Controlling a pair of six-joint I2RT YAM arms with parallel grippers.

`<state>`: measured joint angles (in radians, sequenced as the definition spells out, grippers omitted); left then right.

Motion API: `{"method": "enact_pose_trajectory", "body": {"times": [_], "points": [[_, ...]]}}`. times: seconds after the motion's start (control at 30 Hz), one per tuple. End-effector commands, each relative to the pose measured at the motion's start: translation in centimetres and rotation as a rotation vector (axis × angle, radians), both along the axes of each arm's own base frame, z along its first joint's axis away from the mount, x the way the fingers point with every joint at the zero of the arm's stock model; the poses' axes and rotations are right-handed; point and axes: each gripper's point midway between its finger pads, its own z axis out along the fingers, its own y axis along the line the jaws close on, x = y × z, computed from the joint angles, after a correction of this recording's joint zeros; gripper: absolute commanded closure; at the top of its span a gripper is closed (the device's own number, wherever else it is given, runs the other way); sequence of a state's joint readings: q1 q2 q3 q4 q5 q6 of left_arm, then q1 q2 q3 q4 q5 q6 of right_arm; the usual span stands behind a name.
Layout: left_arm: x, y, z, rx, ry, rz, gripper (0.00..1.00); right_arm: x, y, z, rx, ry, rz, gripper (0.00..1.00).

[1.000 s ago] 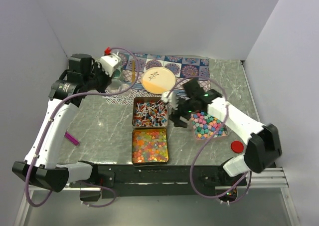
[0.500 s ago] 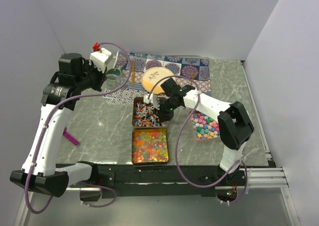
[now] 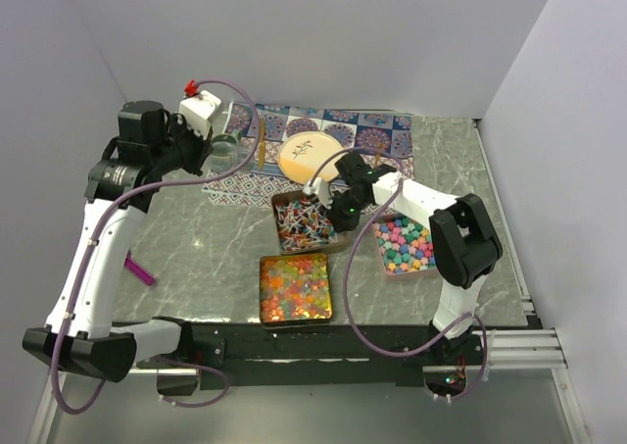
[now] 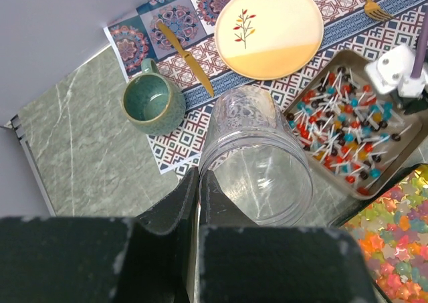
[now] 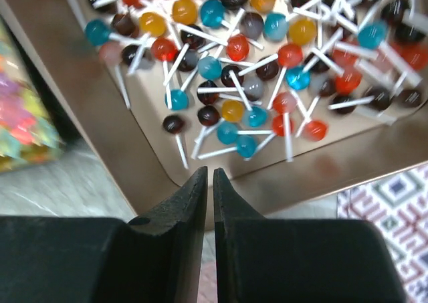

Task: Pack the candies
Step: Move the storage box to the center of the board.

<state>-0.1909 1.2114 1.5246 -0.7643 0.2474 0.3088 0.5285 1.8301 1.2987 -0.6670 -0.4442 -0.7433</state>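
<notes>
The candies lie in three open tins: lollipops [image 3: 302, 223], orange-yellow gummies [image 3: 294, 287] and pastel star pieces [image 3: 404, 246]. My right gripper [image 3: 344, 219] is down at the near right corner of the lollipop tin [image 5: 114, 109], jaws shut on its rim [image 5: 209, 172]. In the right wrist view the lollipops [image 5: 254, 82] fill the tin just beyond the fingertips. My left gripper [image 4: 198, 174] is raised at the back left, shut on the rim of a clear, empty jar [image 4: 257, 162], which hangs tilted over the mat.
A patterned placemat [image 3: 372, 130] at the back carries a yellow plate [image 3: 311, 156], a green mug [image 4: 152, 102], a gold knife [image 4: 184, 57] and a fork [image 4: 374, 5]. A purple scoop [image 3: 140, 271] lies at the left by the left arm.
My right gripper came down to the lollipop tin and shut on its corner. That tin has shifted right and turned. The left arm lifted the jar slightly.
</notes>
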Motion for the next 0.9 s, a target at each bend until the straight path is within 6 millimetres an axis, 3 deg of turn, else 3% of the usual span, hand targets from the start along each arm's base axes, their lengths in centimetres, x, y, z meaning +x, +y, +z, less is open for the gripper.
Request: {"method": "enact_pose_trajectory", "body": {"times": [0.0,0.13,0.27,0.63,0.73,0.77,0.8,0.87], "points": [[1.0,-0.7,2.2,-0.034,-0.068,-0.025,0.98,0.8,-3.8,0.5,-0.067,-0.031,-0.093,0.84],[1.3,-0.9,2.1,-0.032,-0.067,-0.034,0.98,-0.5,-5.7,0.0,-0.104,-0.023,-0.091,0.84],[1.5,-0.7,1.9,-0.023,-0.066,-0.03,0.98,-3.1,-7.0,-0.9,-0.131,0.014,-0.077,0.84],[2.2,-0.8,1.5,-0.015,-0.064,-0.035,0.97,-7.3,-7.9,0.0,-0.164,0.034,-0.015,0.83],[2.2,-0.8,1.7,-0.014,-0.065,-0.034,0.97,-5.8,-7.9,2.5,-0.126,-0.063,-0.053,0.76],[2.2,-0.8,1.8,-0.012,-0.068,-0.035,0.97,-4.7,-7.5,4.4,-0.09,-0.111,-0.063,0.7],[2.2,-0.8,1.7,-0.01,-0.066,-0.036,0.97,-4.7,-7.4,6.5,-0.051,-0.143,-0.063,0.55],[2.3,-0.9,1.7,-0.009,-0.065,-0.039,0.97,-5.2,-6.0,9.9,0.045,-0.193,0.037,0.45]]}}
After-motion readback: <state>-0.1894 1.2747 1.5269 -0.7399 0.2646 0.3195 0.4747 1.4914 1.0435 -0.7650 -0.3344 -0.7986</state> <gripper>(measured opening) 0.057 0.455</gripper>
